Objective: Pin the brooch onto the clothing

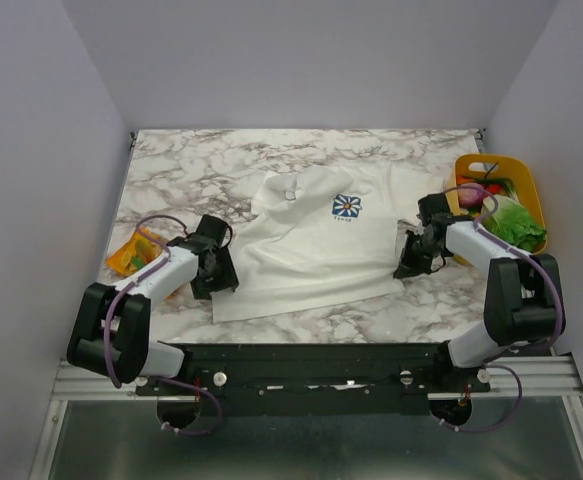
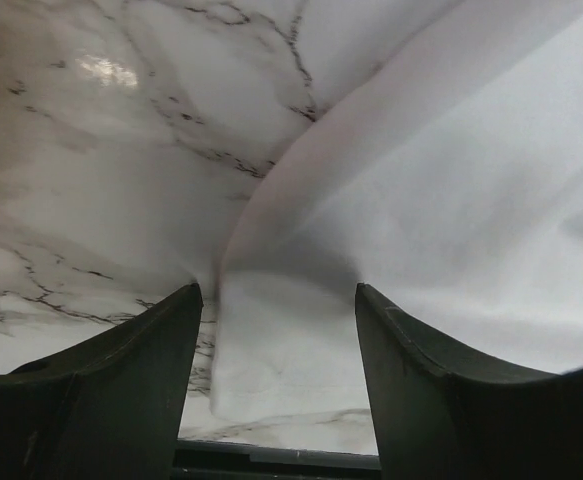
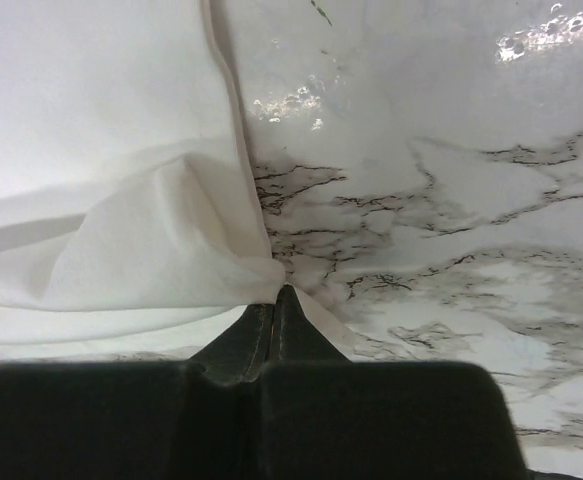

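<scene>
The white T-shirt lies flat on the marble table, its blue flower print on the chest. No dark green brooch shows in any view; a small pale round spot sits near the collar, and I cannot tell what it is. My left gripper is open at the shirt's left edge, with a fold of white cloth lying between its fingers. My right gripper is shut on the shirt's right edge, pinching bunched cloth at its fingertips.
A yellow basket with lettuce and other vegetables stands at the right edge. An orange packet lies at the left edge beside the left arm. Grey walls enclose the table on three sides.
</scene>
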You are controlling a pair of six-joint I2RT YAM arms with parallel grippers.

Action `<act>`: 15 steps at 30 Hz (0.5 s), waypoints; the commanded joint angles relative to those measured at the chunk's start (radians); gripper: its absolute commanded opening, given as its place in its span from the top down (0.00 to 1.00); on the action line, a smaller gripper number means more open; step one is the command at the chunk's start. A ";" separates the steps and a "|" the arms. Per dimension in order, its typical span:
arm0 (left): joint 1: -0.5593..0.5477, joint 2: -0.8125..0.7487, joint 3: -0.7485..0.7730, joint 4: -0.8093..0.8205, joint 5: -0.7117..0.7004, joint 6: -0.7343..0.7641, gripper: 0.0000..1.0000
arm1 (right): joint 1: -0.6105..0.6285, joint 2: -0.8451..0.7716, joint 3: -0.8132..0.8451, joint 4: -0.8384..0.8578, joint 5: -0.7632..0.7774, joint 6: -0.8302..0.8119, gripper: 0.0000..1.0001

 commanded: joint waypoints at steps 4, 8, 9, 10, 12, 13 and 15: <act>-0.141 0.050 -0.060 -0.030 0.014 -0.088 0.39 | -0.007 -0.001 -0.001 0.031 -0.049 -0.021 1.00; -0.154 0.031 -0.069 0.005 0.026 -0.081 0.78 | -0.009 -0.003 -0.011 0.039 -0.072 -0.032 1.00; -0.154 0.033 -0.066 0.032 0.038 -0.079 0.88 | -0.009 -0.006 -0.013 0.039 -0.075 -0.036 1.00; -0.154 0.030 -0.067 0.054 0.046 -0.073 1.00 | -0.007 -0.012 -0.014 0.037 -0.084 -0.048 1.00; -0.157 0.001 -0.061 0.095 0.089 -0.066 1.00 | -0.007 -0.050 -0.025 0.030 -0.109 -0.068 1.00; -0.162 -0.022 -0.043 0.108 0.100 -0.049 1.00 | -0.007 -0.072 -0.028 0.027 -0.147 -0.090 0.99; -0.168 -0.128 -0.012 0.120 0.095 -0.030 1.00 | -0.007 -0.128 -0.033 0.024 -0.197 -0.114 0.99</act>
